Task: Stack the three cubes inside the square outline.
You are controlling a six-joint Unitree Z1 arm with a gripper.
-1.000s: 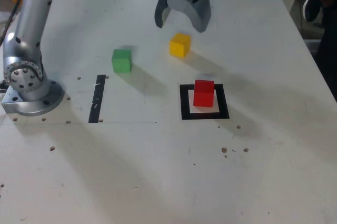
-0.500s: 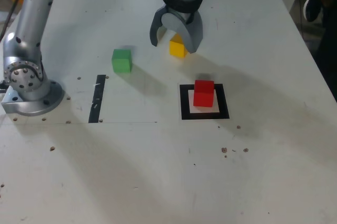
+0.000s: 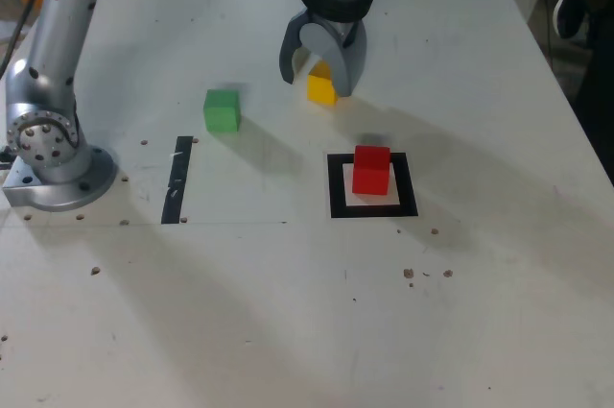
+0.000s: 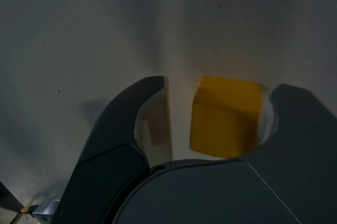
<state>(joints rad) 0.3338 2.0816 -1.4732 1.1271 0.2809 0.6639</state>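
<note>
The yellow cube sits on the white table between the jaws of my gripper. The jaws straddle it and stand partly open: in the wrist view one finger touches the cube, while a gap shows between the other finger and the cube. The red cube rests inside the square outline, nearer the camera in the exterior view. Alone, toward the exterior view's left, stands the green cube.
A straight black tape strip lies on the table at the exterior view's left, beside the arm's metal base. Dark objects stand past the table's edge at the exterior view's right.
The gripper came down from above and behind the yellow cube until its jaws straddle it, and the jaws have narrowed. None of the cubes has moved.
</note>
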